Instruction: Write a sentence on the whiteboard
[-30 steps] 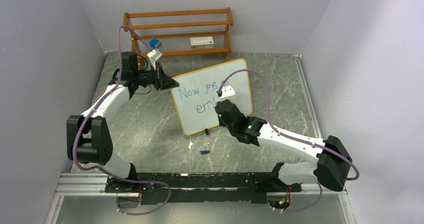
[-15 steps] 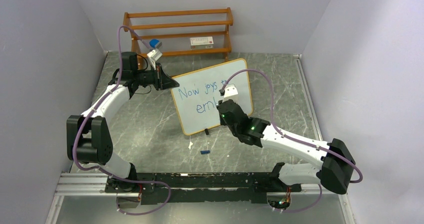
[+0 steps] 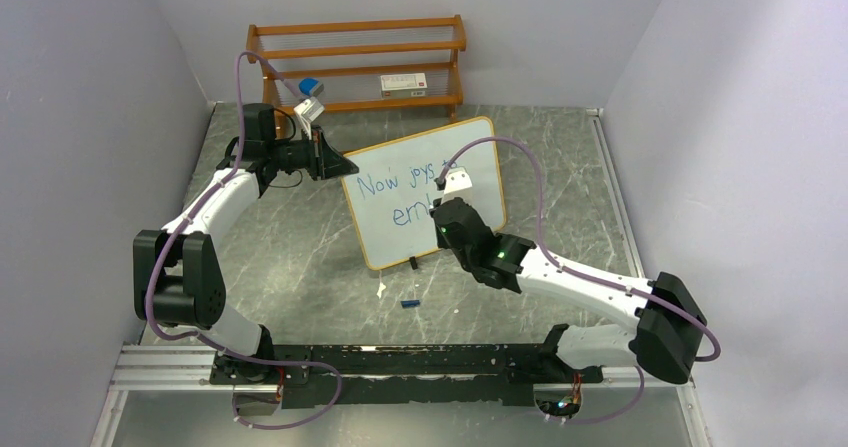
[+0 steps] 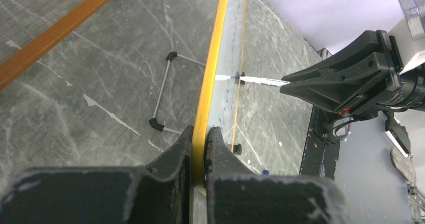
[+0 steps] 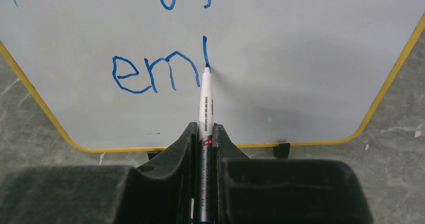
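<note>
We log the whiteboard standing on its feet mid-table. The left gripper is clenched on its frame edge. The right gripper grasps a marker, whose tip touches the board at the upright stroke after "em", second row of the sentence.

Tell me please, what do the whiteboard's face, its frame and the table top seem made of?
Whiteboard face: smooth glossy white, likely melamine or coated steel; it reflects faintly. Frame: thin yellow-orange strip, wood or plastic, unclear. Table top: grey with pale veins, marble or a marble-print laminate.
</note>
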Controlling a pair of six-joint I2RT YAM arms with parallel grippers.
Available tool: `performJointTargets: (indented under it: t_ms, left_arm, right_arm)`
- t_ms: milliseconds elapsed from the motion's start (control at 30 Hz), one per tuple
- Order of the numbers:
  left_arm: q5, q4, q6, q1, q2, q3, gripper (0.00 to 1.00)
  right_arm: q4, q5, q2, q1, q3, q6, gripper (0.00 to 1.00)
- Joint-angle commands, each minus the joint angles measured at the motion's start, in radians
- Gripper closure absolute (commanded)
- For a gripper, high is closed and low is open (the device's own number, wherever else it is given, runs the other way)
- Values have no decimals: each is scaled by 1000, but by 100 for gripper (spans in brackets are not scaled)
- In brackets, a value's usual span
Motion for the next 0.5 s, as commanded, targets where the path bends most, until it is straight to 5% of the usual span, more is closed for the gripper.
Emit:
performJointTargets:
  t_ms: [0,467]
  left_arm:
    - [-214,-117,157,-55,75,-49,95]
    - [-216,-117,157,-56,74,-50,95]
  right_arm:
    - [39,25,16,-6,6,-10,100]
    - [55,66,9,-8,1,-28,100]
